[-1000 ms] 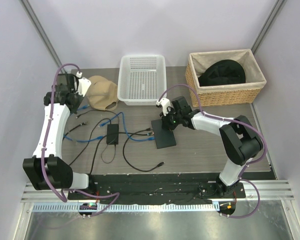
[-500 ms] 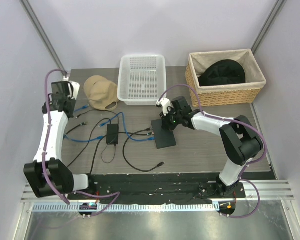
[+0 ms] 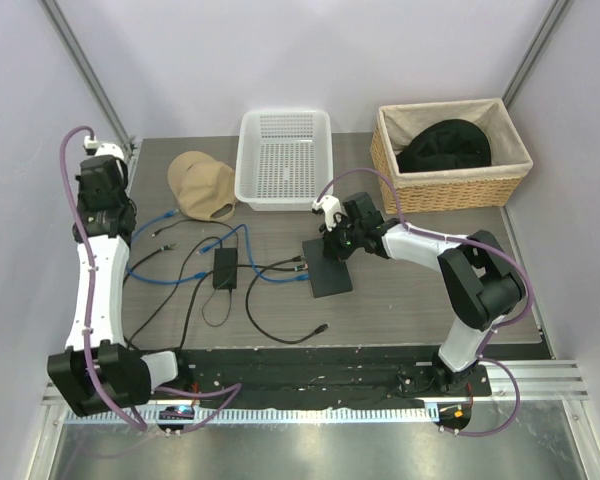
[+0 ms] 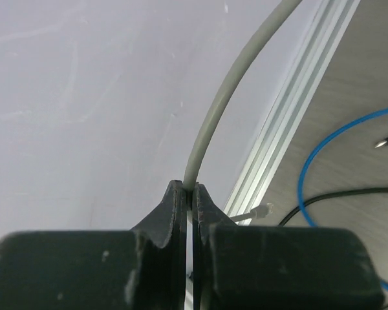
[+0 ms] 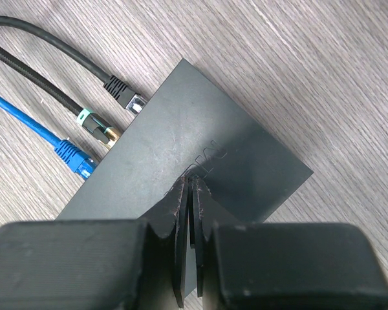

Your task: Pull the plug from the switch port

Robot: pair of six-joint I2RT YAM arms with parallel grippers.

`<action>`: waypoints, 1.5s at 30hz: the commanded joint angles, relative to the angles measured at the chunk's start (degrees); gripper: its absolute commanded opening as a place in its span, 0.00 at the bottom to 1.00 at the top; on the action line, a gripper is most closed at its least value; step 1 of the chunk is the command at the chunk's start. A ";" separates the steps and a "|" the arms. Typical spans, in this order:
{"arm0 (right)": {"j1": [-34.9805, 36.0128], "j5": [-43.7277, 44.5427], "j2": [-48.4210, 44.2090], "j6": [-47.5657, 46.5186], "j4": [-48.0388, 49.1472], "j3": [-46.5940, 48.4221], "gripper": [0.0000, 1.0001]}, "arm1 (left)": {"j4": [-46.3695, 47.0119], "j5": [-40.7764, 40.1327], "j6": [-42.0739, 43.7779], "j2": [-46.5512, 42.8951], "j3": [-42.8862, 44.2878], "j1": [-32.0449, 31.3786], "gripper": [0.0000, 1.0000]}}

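**Right gripper (image 5: 191, 187) on the switch (image 5: 181, 161)**

Mid-table, the right gripper's closed jaws press tip-down on the switch's top. The switch is a flat, matte-black box; a blue plug (image 5: 74, 158) and black plugs (image 5: 124, 92) meet its left edge. At the far left, the left gripper (image 4: 189, 194) pinches a grey cable (image 4: 226, 110).

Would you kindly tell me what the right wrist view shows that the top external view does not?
Only right wrist: a blue plug, a green-banded black plug and a plain black plug told apart at one edge of the flat matte-black switch box, with the right claw shut over its top. Only top external: white plastic basket, wicker basket, tan cap, small black adapter brick. Both: the switch box and the grey wood-grain table.
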 commanded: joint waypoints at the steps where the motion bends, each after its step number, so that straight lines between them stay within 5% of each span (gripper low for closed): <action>1: 0.26 1.05 1.11 -0.14 -1.99 0.27 0.11 | 2.79 -5.54 4.53 3.49 -5.33 0.00 0.00; 10: 0.26 1.75 0.05 -0.84 -2.61 -0.44 0.11 | 2.80 -2.29 0.85 9.64 -10.26 -1.58 0.00; 14: 0.18 1.84 -0.56 -0.93 -2.52 -1.05 0.11 | -7.37 9.91 -9.22 11.75 -7.10 -1.84 0.01; 16: 0.26 1.84 -0.39 -0.93 -2.61 -0.88 0.11 | -10.90 21.15 -11.80 12.54 -5.08 -1.84 0.09; 20: 0.18 1.84 -0.04 -1.02 -2.52 -0.52 0.11 | -13.38 30.31 -17.79 12.55 -6.30 -1.93 0.44; 25: 0.18 2.02 0.05 -1.28 -2.87 -0.35 0.11 | -17.15 33.20 -18.32 10.09 -3.06 -1.84 0.55; 27: 0.26 1.84 0.14 -1.02 -2.87 -0.35 0.11 | -18.82 40.92 -18.14 9.13 -0.34 -1.84 0.55; 32: 0.18 1.49 1.10 -0.41 -2.52 0.27 0.14 | -18.32 79.41 -19.19 9.03 2.66 -3.51 0.57; 42: 0.18 0.88 2.08 -0.32 -2.43 1.23 0.14 | -5.91 82.80 -24.21 22.02 9.86 -22.66 0.61; 45: 0.18 -0.53 1.90 -1.37 -3.83 1.32 0.01 | -5.82 79.39 -24.65 29.23 12.59 -25.38 0.61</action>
